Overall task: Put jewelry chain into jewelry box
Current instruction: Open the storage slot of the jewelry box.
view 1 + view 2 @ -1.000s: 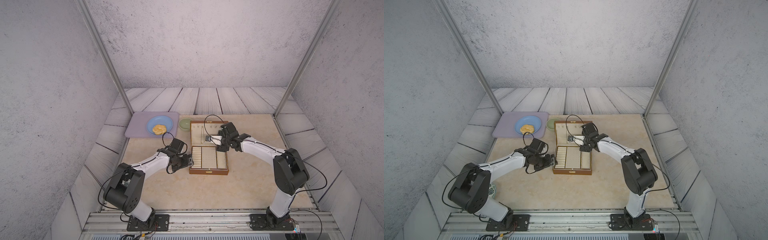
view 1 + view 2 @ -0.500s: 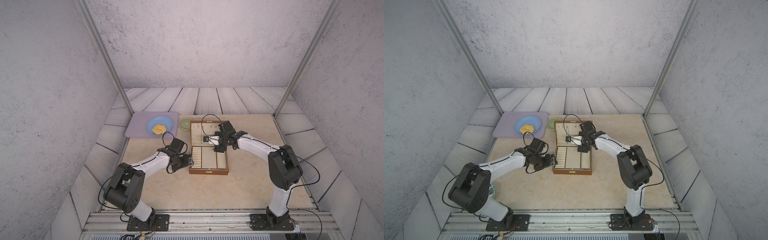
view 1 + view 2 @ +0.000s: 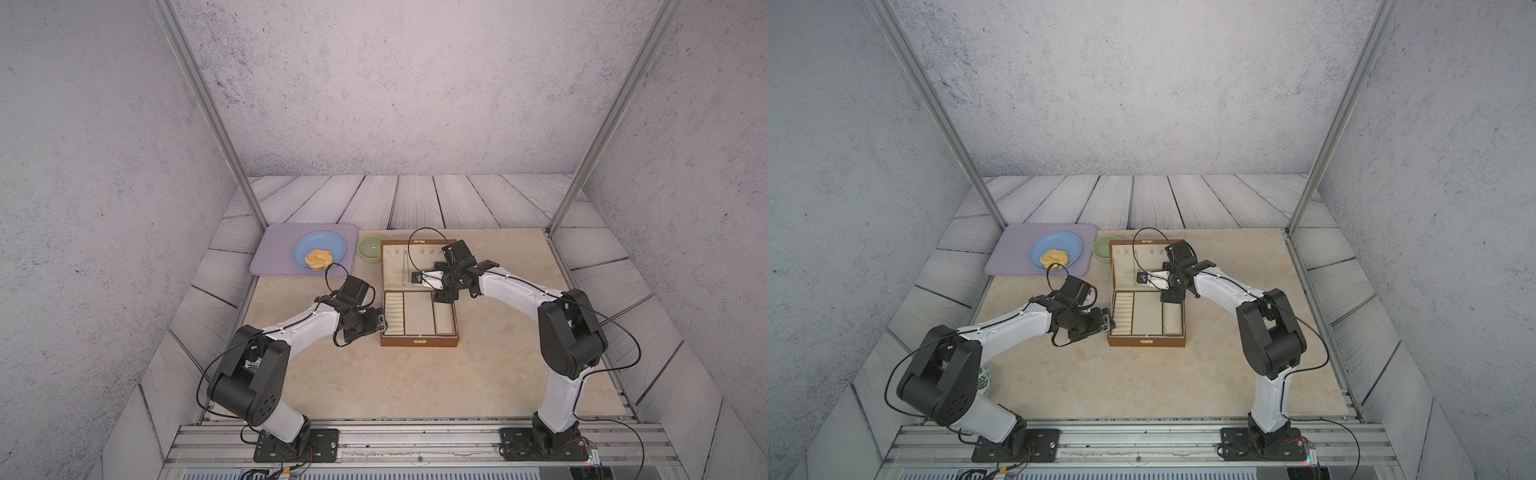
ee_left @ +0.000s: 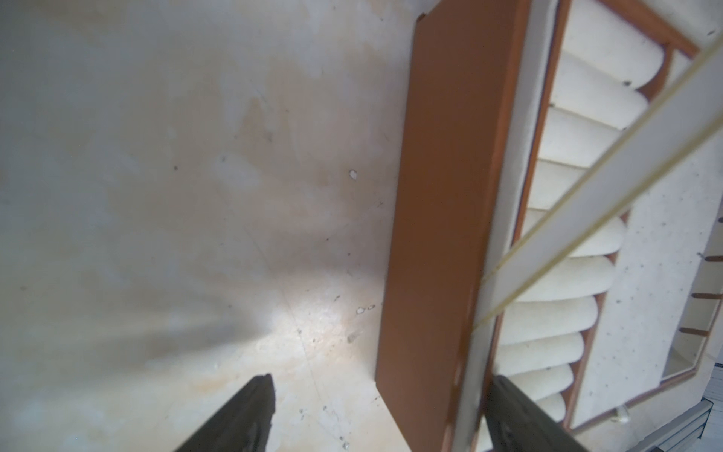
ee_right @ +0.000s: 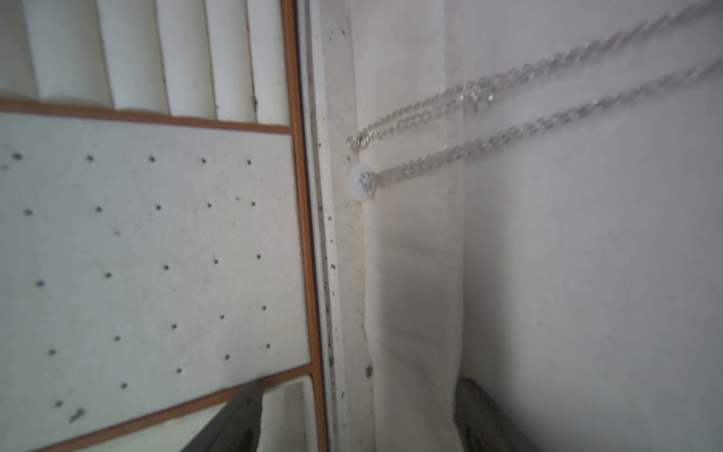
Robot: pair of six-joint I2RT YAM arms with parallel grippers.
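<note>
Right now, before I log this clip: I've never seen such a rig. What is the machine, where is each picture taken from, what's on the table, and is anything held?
Two robot arms stand at the near edge of a table, each ending in a two-fingered gripper. Two pictures look down on the whole scene from overhead; the other two come from a camera on each wrist. On the table are an open jewelry box, a lilac tray bearing a blue plate with a pastry, and a green bowl. The jewelry chain lies on the cream lining of the box's opened lid. Nothing is held: the right gripper hovers open near the hinge, and the left gripper is open, its fingers either side of the box's side wall.
</note>
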